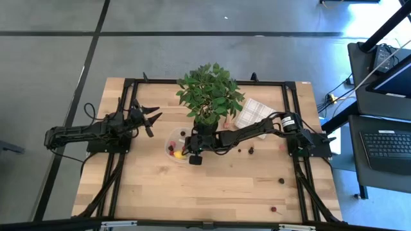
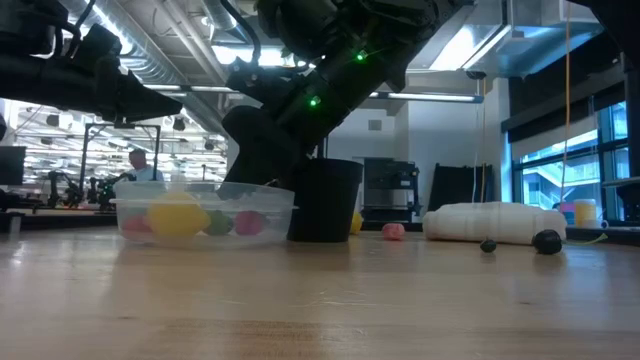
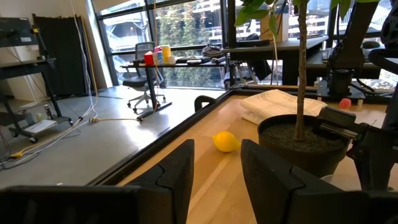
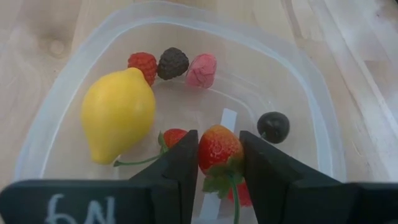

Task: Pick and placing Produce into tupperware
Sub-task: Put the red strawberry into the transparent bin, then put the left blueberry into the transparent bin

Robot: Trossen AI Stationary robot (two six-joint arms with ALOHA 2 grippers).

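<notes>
Holding a strawberry (image 4: 217,149) pinched between its jaws, the right gripper (image 4: 219,163) hangs over the tupperware (image 4: 298,81), which already contains a lemon (image 4: 118,115) and berries (image 4: 173,62); several pieces (image 1: 280,181) remain on the table (image 1: 212,192). Left gripper (image 3: 217,168) waits aside, jaws slightly parted, empty.

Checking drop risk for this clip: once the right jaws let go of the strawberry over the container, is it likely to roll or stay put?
The strawberry looks tapered with a leafy cap, so it would probably tip and settle, not roll far. The tupperware wall should stop it. The lemon and berries inside may nudge it sideways.
</notes>
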